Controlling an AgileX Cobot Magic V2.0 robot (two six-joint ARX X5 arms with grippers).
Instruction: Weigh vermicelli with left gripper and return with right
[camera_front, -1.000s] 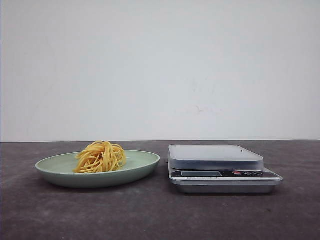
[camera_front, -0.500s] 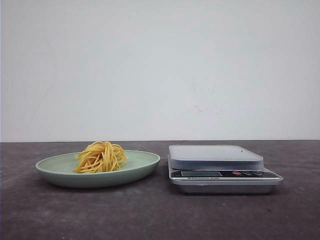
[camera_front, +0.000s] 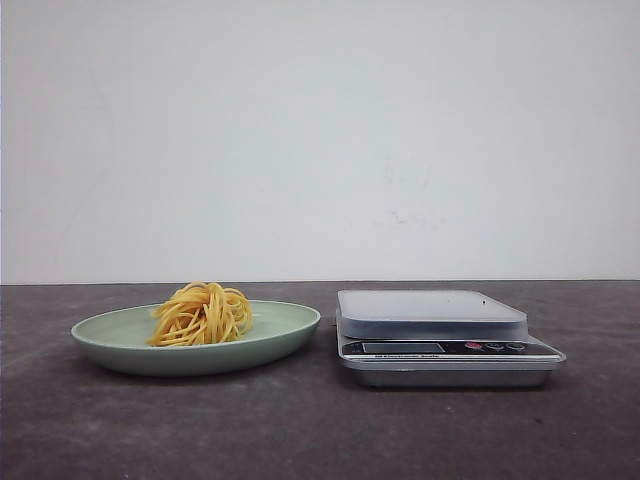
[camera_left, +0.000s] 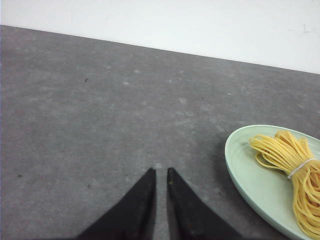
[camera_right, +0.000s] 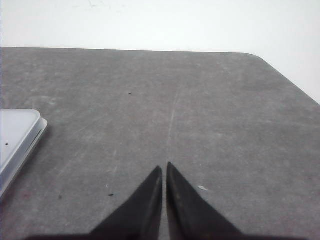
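Nearest me, the left gripper and right gripper each show only fingertips, nearly touching, clenched on nothing; their bodies are cut off. Beyond lies the plate, which holds the vermicelli. I see the scale just right of the plate; its display is unreadable.

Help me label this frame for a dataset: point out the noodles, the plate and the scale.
noodles (camera_front: 201, 314), front view, middle of the yellow nest.
plate (camera_front: 110, 328), front view, bare green surface at its left.
scale (camera_front: 430, 304), front view, middle of its weighing platform.
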